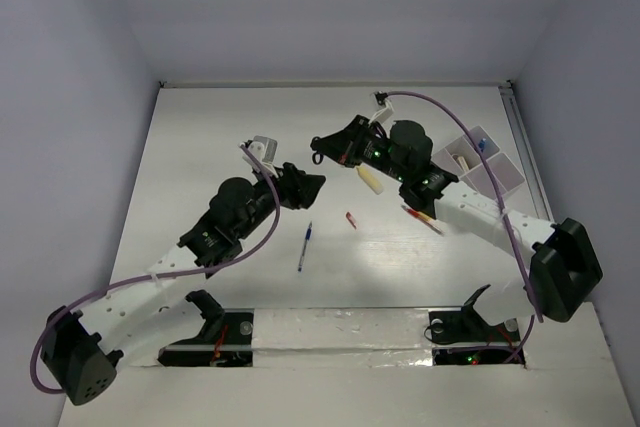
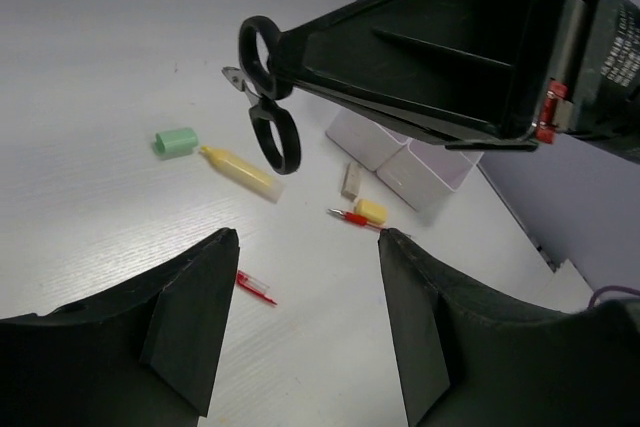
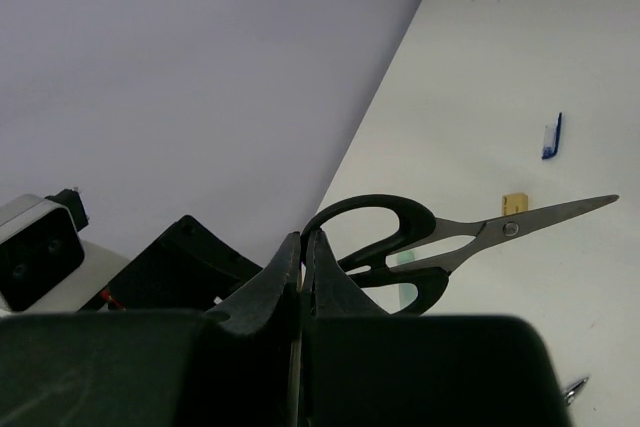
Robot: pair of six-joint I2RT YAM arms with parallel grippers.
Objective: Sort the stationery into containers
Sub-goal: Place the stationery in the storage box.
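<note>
Pinching black scissors (image 3: 540, 219) by one handle loop in the right end effector (image 3: 303, 239), hovering the left end effector (image 2: 307, 242) parted and empty.

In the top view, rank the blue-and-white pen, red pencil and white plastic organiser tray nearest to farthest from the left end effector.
1. Blue-and-white pen, close below left end effector.
2. Red pencil, under right arm.
3. White plastic organiser tray, far right.

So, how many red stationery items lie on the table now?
2. A short red bit lies right of the blue pen; a red pencil lies further right, beside the right arm. The arms may hide others.
</note>
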